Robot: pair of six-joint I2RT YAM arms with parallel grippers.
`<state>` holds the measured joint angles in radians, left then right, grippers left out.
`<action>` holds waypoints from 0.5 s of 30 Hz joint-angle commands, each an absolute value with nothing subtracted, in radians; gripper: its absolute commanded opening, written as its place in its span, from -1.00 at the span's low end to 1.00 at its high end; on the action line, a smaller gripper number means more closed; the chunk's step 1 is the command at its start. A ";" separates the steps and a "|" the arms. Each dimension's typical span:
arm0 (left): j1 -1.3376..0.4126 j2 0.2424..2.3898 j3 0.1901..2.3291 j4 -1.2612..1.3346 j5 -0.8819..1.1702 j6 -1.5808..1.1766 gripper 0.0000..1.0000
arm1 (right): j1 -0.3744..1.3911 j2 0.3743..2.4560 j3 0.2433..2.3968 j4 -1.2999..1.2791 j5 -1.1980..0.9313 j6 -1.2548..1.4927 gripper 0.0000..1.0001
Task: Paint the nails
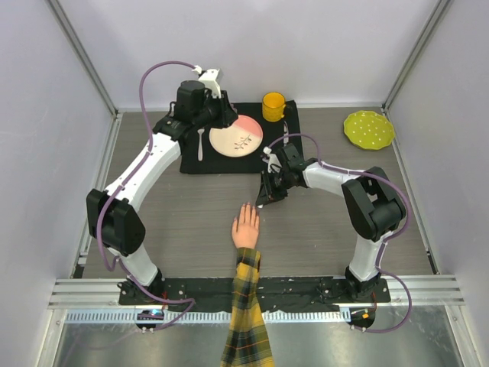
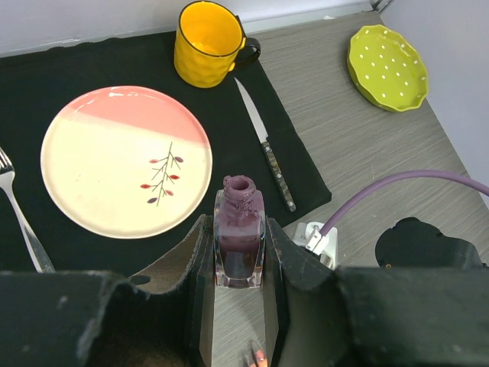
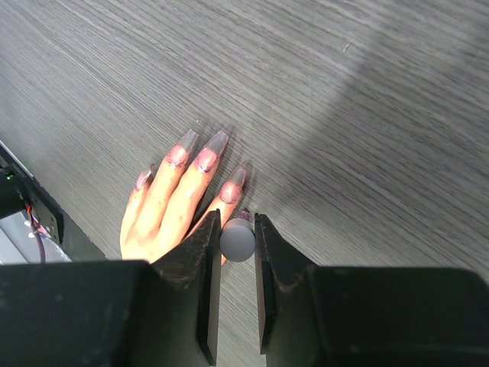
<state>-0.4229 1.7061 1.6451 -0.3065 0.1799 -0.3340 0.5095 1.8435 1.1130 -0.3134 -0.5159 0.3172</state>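
Yellow mug [image 2: 208,42], plate [image 2: 114,160], knife [image 2: 265,145], green dish [image 2: 386,65]

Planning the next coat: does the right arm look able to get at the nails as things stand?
Probably yes. The right pincer, shut on the brush cap, hangs right beside the hand, and the nails lie uncovered, with nothing between.

Placemat [image 1: 191,162]: laid at the far middle of the worktop [image 1: 321,229]. Plate [image 1: 236,138]: set on the placemat, with the fork [image 1: 200,143] laid to its left, the knife [image 2: 263,141] to its right and the mug [image 1: 273,106] stood at the far right corner. Dish [image 1: 369,129]: set off the placemat, well apart to the right. Hand [image 1: 246,227]: laid flat at the near middle, nails [image 3: 206,159] pointed toward the placemat. Bottle [image 2: 241,241]: held between the fingers of the left gripper [image 2: 237,223], above the placemat's far left. Cap [image 3: 238,239]: held between the fingers of the right gripper [image 3: 237,218], just beside the nails.
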 commanded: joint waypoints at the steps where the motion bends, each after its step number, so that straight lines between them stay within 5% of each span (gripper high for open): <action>1: -0.417 1.657 1.644 -0.278 0.189 -0.337 -1.00 | 0.517 1.786 1.104 -0.290 -0.528 0.322 -0.98; 15: -0.417 1.654 1.635 -0.282 0.189 -0.337 -1.00 | 0.520 1.778 1.092 -0.291 -0.529 0.324 -0.98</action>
<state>-0.4229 1.7058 1.6428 -0.3065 0.1799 -0.3340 0.5152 1.8381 1.1057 -0.3092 -0.5163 0.3172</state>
